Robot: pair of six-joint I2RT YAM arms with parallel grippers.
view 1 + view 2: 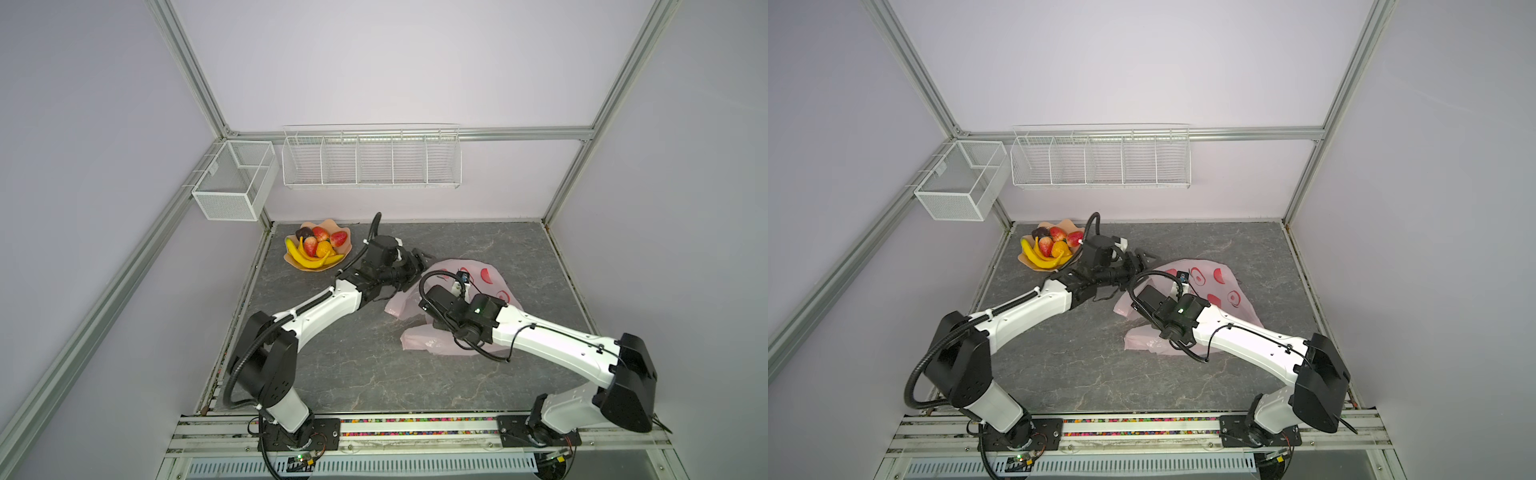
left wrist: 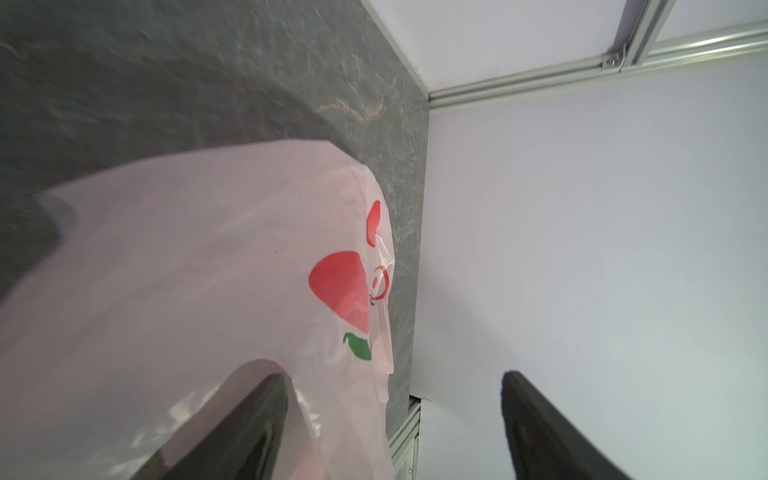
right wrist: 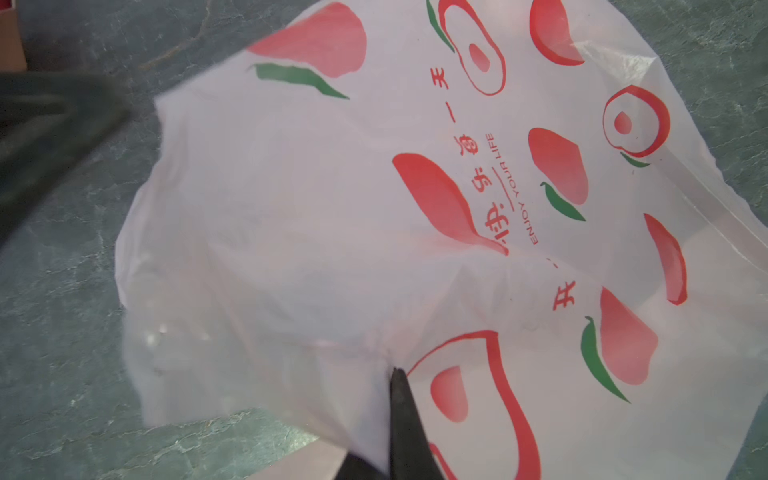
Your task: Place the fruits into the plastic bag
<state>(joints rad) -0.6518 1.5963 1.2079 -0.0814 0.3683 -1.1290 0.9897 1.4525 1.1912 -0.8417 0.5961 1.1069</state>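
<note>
Film of plastic bag (image 3: 291, 208) clamped in right pincer (image 3: 395, 374), presumably to lift its mouth open; left pincer (image 2: 394, 378) apart at bag's ten o'clock edge; fruits (image 1: 318, 247) lie in dish (image 1: 313, 269).

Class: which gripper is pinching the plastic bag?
The right gripper: its jaws are shut on the plastic bag, while the left gripper stands open.

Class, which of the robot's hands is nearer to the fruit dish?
Left. The left hand, open, is between the dish and the pink bag; the right hand is farther away, shut on the bag.
</note>
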